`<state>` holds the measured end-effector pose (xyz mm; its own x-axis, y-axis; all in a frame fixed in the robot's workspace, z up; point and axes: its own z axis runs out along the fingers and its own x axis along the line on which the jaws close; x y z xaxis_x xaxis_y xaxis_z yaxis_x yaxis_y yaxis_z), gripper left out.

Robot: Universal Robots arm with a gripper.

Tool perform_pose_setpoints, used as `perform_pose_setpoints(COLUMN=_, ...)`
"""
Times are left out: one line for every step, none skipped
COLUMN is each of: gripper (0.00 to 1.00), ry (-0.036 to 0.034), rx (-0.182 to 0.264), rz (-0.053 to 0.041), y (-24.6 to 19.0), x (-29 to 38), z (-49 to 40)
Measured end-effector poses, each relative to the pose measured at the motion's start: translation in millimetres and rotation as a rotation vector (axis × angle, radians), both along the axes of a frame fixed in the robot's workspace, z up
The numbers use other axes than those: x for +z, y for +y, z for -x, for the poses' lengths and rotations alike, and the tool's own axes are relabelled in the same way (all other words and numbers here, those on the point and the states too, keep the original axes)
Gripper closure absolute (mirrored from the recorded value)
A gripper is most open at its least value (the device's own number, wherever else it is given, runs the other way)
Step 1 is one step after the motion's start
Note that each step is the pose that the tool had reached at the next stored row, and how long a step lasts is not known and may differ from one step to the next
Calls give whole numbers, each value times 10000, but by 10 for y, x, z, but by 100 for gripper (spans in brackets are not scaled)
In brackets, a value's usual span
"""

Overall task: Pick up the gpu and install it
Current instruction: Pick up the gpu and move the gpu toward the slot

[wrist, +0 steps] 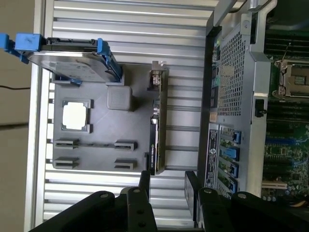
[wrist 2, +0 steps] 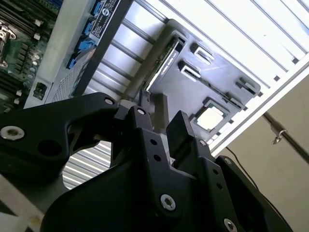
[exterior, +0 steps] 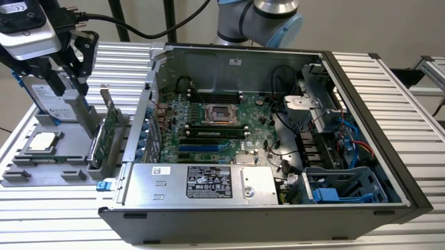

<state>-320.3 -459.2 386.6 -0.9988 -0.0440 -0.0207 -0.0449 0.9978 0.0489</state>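
1. At the exterior view's left, above the tray (exterior: 41, 176), my claw (wrist: 168, 178) hangs open and empty, with its fingers (wrist: 145, 180) apart.
2. The gpu (exterior: 108, 136) stands on edge in the tray, just beside the case (exterior: 243, 221), and I am not touching it.
3. In the first wrist view its thin top edge points toward the gap between my fingers, nearer one of them. I judge I should centre it so one finger meets each face.
4. I'd grip mid-card, away from the bracket end, and squeeze gently, since one face is bare board.
5. The drive (exterior: 52, 101) stands near on the left, so I'd keep my outer finger off it.
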Motion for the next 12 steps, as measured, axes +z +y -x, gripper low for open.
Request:
perform_pose_setpoints(gripper=0, ry=0, rx=7, rz=0, y=0, x=-1, z=0)
perform_pose_setpoints(gripper=0, ry=0, rx=15, rz=0, y=0, x=-1, z=0)
perform_pose_setpoints(gripper=0, ry=1, rx=22, rz=0, y=0, x=-2, z=0)
perform_pose_setpoints(gripper=0, ry=0, rx=30, rz=0, y=0, x=-2, z=0)
perform_pose_setpoints(gripper=0, ry=0, rx=37, rz=0, y=0, x=-3, z=0)
perform_pose_setpoints(gripper=0, ry=0, rx=43, rz=0, y=0, x=-5, z=0)
perform_pose_setpoints(gripper=0, ry=-3, rx=47, rz=-2, y=0, x=-13, z=0)
perform_pose_setpoints(gripper=0, ry=-3, rx=51, rz=-3, y=0, x=-25, z=0)
perform_pose_setpoints(gripper=0, ry=-1, rx=52, rz=-1, y=0, x=-37, z=0)
perform_pose_setpoints(gripper=0, ry=0, rx=52, rz=0, y=0, x=-51, z=0)
perform_pose_setpoints(gripper=0, ry=-2, rx=52, rz=-1, y=0, x=-61, z=0)
perform_pose_setpoints(gripper=0, ry=-1, rx=46, rz=-1, y=0, x=-70, z=0)
